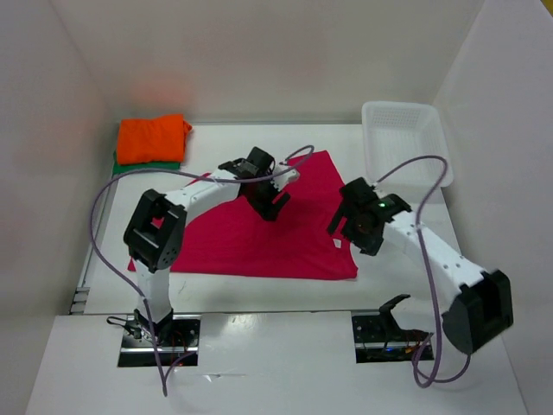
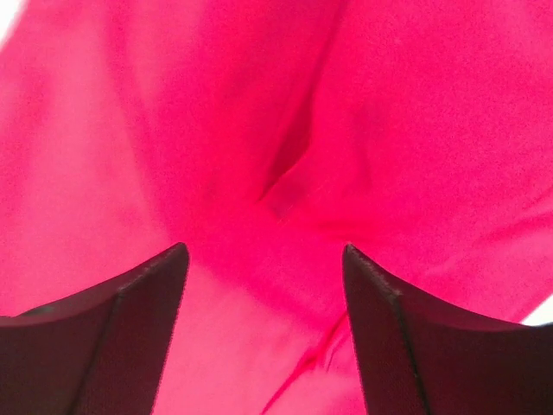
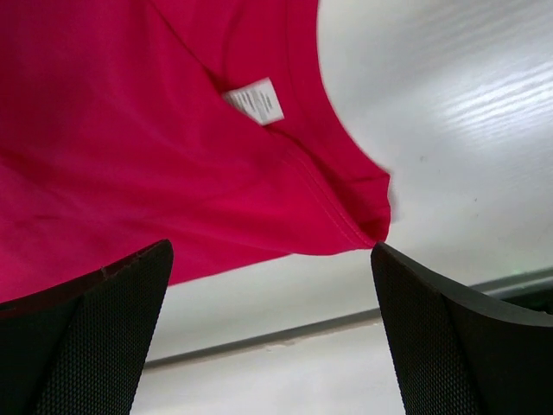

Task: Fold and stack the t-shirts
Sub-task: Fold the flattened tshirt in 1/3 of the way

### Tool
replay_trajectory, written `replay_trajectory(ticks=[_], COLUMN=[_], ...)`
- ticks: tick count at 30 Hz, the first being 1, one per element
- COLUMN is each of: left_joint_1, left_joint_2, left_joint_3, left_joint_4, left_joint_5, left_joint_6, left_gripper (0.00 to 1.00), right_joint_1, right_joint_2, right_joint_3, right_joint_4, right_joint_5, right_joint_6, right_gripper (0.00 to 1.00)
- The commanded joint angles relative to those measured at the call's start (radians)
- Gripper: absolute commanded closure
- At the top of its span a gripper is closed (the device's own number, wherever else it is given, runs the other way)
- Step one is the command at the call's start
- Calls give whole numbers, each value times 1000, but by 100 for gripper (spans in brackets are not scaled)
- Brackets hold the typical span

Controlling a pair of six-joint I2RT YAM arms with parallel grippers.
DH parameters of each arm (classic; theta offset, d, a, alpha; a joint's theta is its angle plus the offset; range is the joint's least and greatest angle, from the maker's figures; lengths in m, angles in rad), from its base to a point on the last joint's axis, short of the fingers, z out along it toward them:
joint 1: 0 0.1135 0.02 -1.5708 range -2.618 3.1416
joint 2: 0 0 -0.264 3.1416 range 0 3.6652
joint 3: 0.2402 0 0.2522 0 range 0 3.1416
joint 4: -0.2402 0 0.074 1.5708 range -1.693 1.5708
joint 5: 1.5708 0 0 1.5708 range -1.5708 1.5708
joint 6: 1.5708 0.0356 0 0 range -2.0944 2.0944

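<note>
A magenta-red t-shirt [image 1: 259,238] lies spread flat in the middle of the table. Its cloth [image 2: 259,130] fills the left wrist view, creased in the middle. My left gripper [image 1: 275,206] hovers over the shirt's upper middle, open, nothing between its fingers [image 2: 130,328]. My right gripper [image 1: 339,226] stands open just off the shirt's right edge, over its near right corner [image 3: 363,216] and white label [image 3: 256,100]. At the back left an orange t-shirt [image 1: 152,137] lies folded on a green t-shirt [image 1: 138,164], of which only an edge shows.
A white plastic mesh basket [image 1: 402,143] stands at the back right, by the right wall. White walls close in the table on three sides. The table's near edge [image 3: 285,333] runs nearer to me than the right gripper.
</note>
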Motion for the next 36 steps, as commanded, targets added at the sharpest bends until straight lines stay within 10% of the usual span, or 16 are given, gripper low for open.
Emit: replay_trajectory(ticks=[1,15,30,36], left_joint_1=[48,571,749,825], left_joint_2=[-160,-684,-565,-485], left_joint_3=[50,-557,-708,-703], left_joint_4=[-51,-146,-26,-17], left_joint_5=[-71,-374,-494,-442], left_joint_6=[-20,124,219,304], left_gripper=[19,13,9,11], right_joint_1=[67,110,120,120], right_joint_2=[124,43,247,141], right_joint_3=[39,-212,-299,-317], right_joint_4=[-45,65,256,245], right_joint_5=[70,-101,-78,-69], right_joint_6=[29,216,244,270], right_gripper=[0,0,1,77])
